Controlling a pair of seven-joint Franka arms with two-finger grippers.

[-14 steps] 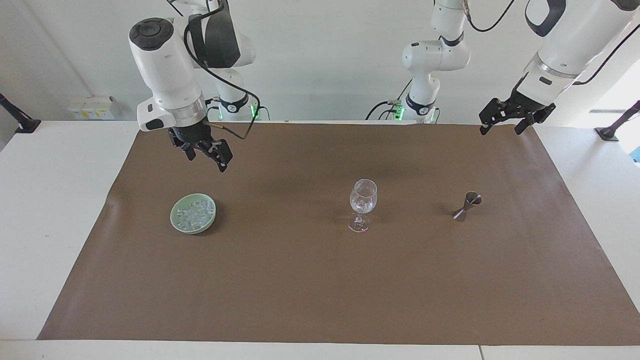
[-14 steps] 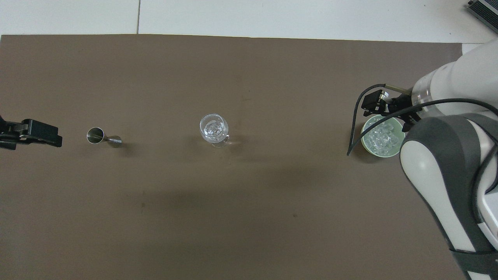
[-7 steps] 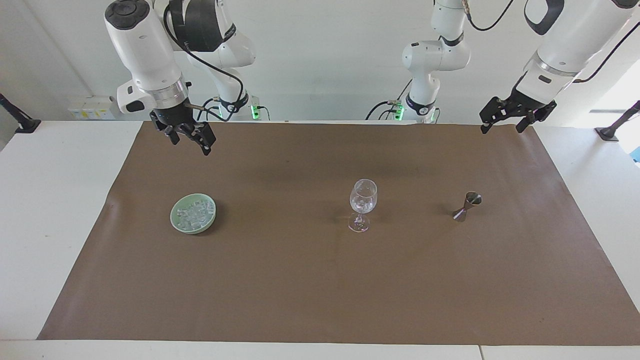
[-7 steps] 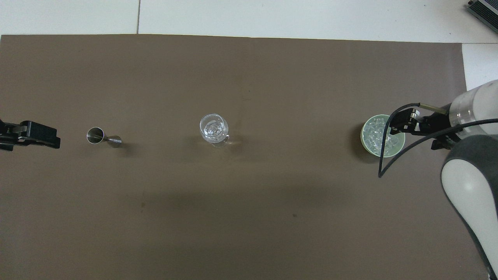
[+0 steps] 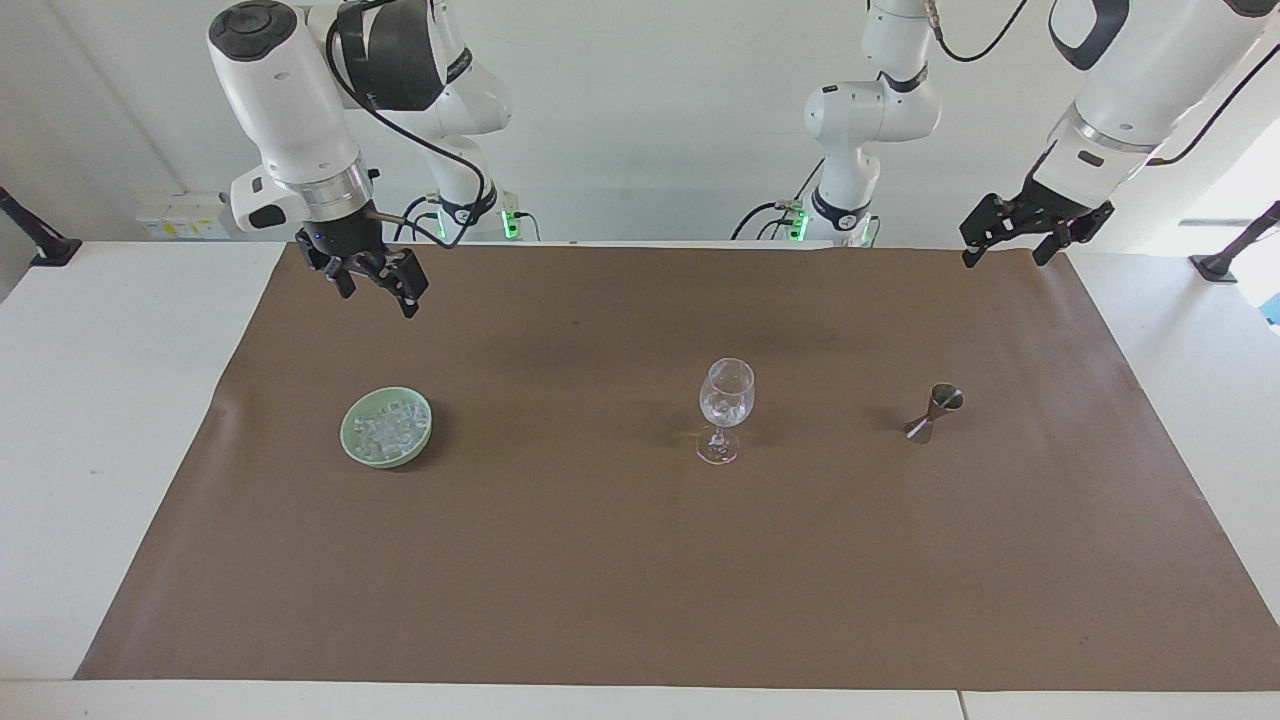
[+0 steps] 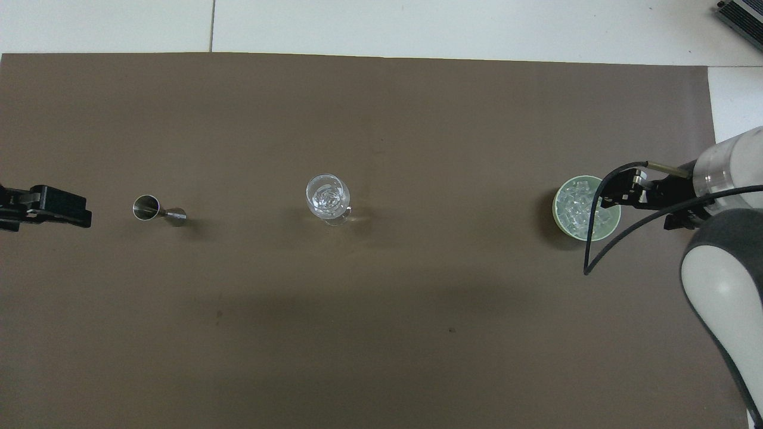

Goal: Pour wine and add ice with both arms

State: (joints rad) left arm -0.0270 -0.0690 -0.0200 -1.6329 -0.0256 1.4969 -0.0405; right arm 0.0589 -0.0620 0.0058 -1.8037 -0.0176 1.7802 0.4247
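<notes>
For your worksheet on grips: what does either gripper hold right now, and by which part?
Nothing is held: the right gripper and the left gripper are both open in the air.

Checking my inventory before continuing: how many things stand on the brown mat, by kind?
Pale green round bowl of clear ice cubes: 1
Clear stemmed wine glass: 1
Small steel double-cone jigger: 1
Total: 3

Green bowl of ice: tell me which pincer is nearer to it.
Right. The right pincer hangs open in the air just robot-side of the green bowl of ice. The left pincer, also open, waits at the table's other end, over the mat's edge near the jigger.
</notes>
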